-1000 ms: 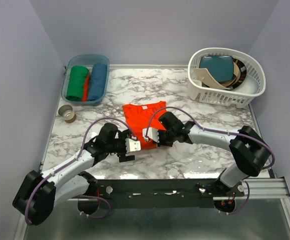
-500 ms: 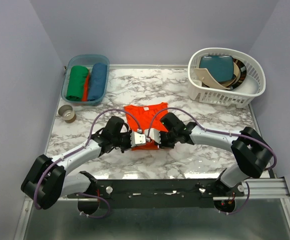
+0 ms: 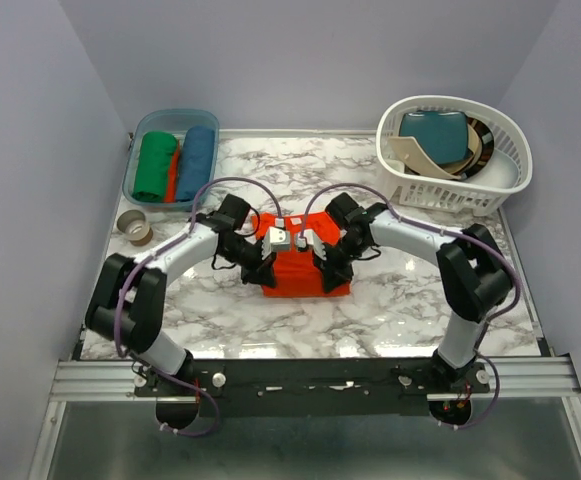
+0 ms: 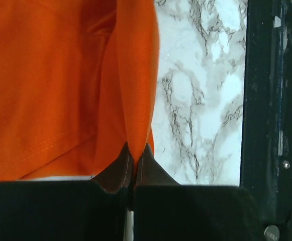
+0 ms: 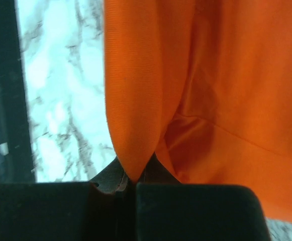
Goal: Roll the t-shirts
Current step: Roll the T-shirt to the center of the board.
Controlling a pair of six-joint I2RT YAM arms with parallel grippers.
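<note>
The orange-red t-shirt (image 3: pixel 307 276) lies bunched in the middle of the marble table (image 3: pixel 420 290), its near part folded back over itself. My left gripper (image 3: pixel 266 272) is shut on a fold of its left edge. The right gripper (image 3: pixel 328 270) is shut on a fold of its right edge. In the left wrist view the orange cloth (image 4: pixel 50 75) runs down into the closed fingertips of that gripper (image 4: pixel 134 150). The right wrist view shows the same: cloth (image 5: pixel 226 75) pinched at the tips of that gripper (image 5: pixel 134 174). A rolled green t-shirt (image 3: pixel 154 165) and a rolled blue one (image 3: pixel 198 160) lie in a bin.
The blue plastic bin (image 3: pixel 170 118) stands at the back left. A white laundry basket (image 3: pixel 490 185) with folded items is at the back right. A metal cup stands near the left edge. The black rail (image 4: pixel 271 100) marks the near table edge.
The left gripper has shut on the shirt's edge. Both arms have swung away from the near edge, carrying the cloth back over the shirt, which now looks shorter and thicker.
</note>
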